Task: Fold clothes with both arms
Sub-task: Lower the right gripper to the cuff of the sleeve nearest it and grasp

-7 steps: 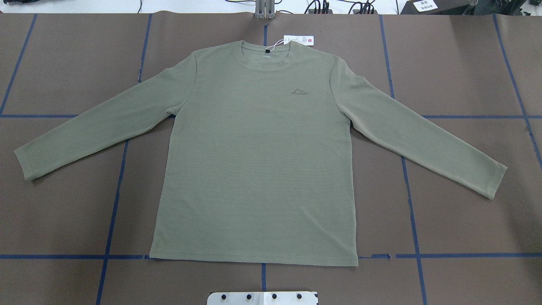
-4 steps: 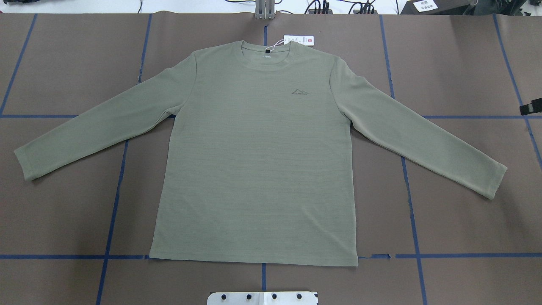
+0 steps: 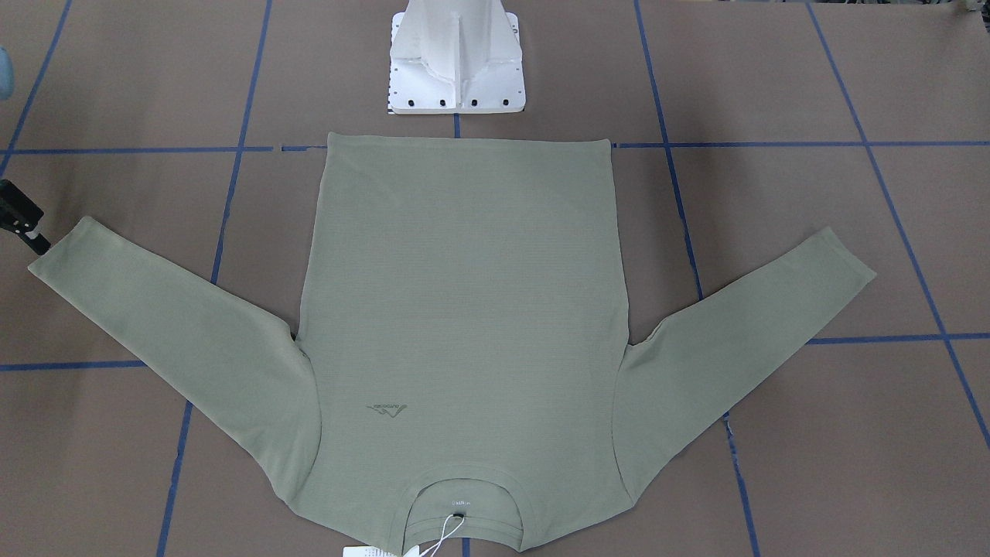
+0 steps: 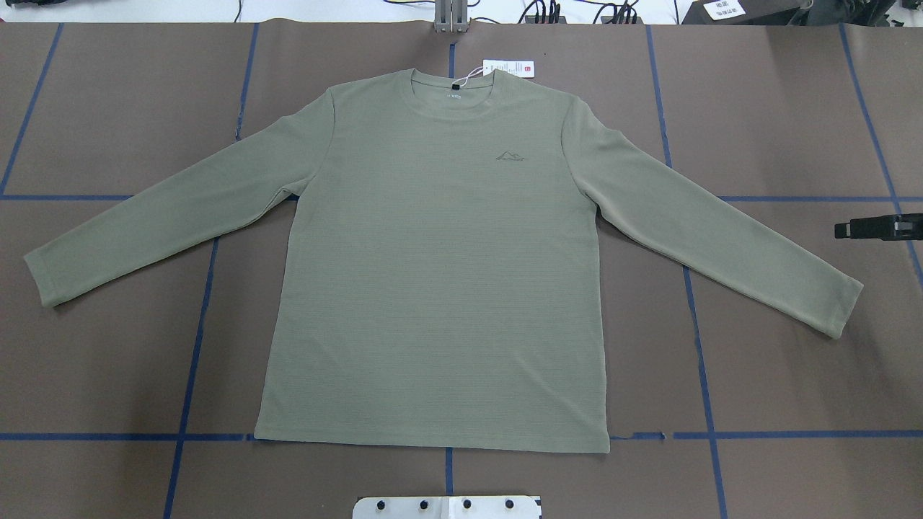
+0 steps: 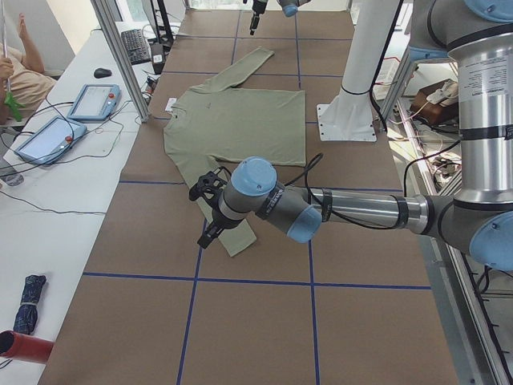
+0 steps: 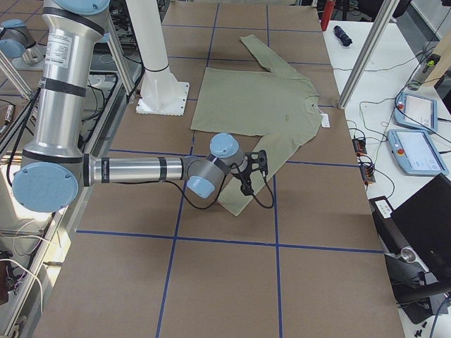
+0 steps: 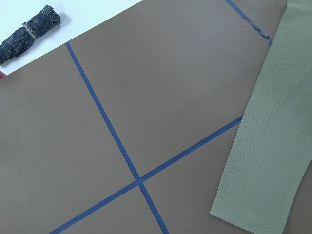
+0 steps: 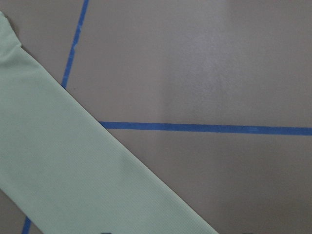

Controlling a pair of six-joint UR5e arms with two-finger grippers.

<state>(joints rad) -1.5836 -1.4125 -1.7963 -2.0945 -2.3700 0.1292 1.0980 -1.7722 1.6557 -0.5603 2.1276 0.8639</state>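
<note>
**Shirt spread flat, no fold started**

Front-facing view: a sage-green long-sleeved knit shirt (image 3: pixel 464 294) is lying face up on the brown paper-covered table (image 3: pixel 851 464), which is gridded with blue tape. Its hem is pointing toward the robot's white pedestal base (image 3: pixel 456 62), and both sleeves are angling outward. The right tool (image 3: pixel 23 224) is poking in at the frame edge, close to the shirt's left cuff. Too little of it is showing to tell how far apart its fingers are.

Overhead view: the body, collar and sleeves are all lying single-layer and smooth. A white hang tag (image 4: pixel 508 67) is resting just beyond the collar. Only a black end of the right tool is showing, and it is gripping nothing that I can see.

Left side view: the left tool (image 5: pixel 210 215) is hanging over the near sleeve by its cuff. I cannot tell its opening from here.

Right side view: the right tool is hanging over the other sleeve, likewise near the cuff.

Wrist views: each is looking down on a flat sleeve and bare table, with no fingers in frame.

Judging by this, the arms are only approaching. Folding in the sleeves and then the body is all still waiting to be done.
</note>
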